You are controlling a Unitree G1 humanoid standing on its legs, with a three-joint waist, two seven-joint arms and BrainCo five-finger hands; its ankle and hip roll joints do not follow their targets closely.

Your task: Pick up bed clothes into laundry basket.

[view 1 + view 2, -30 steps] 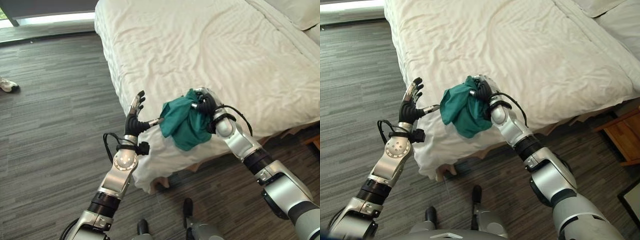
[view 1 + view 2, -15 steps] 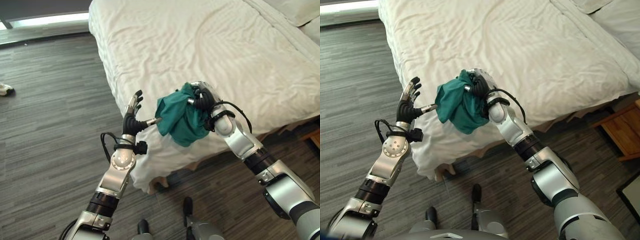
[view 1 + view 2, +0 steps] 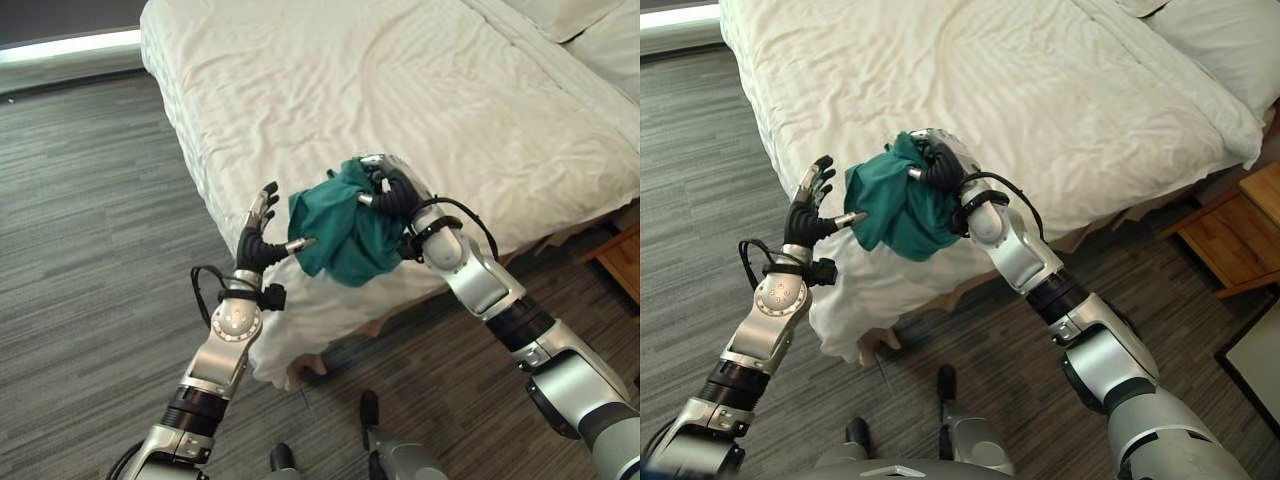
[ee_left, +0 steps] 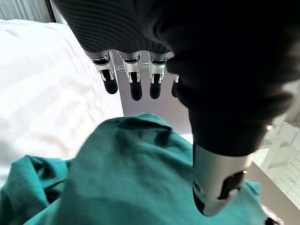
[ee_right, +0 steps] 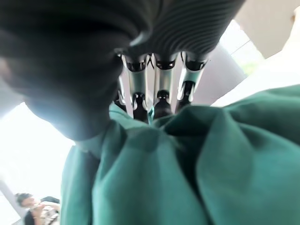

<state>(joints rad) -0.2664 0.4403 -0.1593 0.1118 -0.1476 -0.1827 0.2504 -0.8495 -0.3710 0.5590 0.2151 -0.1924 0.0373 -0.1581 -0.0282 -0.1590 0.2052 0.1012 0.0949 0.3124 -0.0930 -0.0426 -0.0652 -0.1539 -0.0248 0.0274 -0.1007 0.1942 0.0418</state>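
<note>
Your right hand (image 3: 388, 190) has its fingers curled into one bunched green cloth (image 3: 343, 232), holding it in the air above the near left corner of the bed (image 3: 420, 90), which is covered in a white sheet (image 3: 300, 310) that drapes toward the grey wood floor (image 3: 90, 250). Your left hand (image 3: 258, 238) is raised just left of the cloth, fingers straight and spread, thumb pointing toward the fabric and very close to it; it grips nothing. There is one cloth, one bed, two pillows (image 3: 1215, 40) at the far right, and one wooden side table (image 3: 1240, 235) at the right edge. No laundry basket can be seen here, so you will likely need to turn to find it. The hold looks like a pinch on a loose wad: a quick swing could let the hanging folds slip free, and the trailing fabric could snag your left thumb.
</note>
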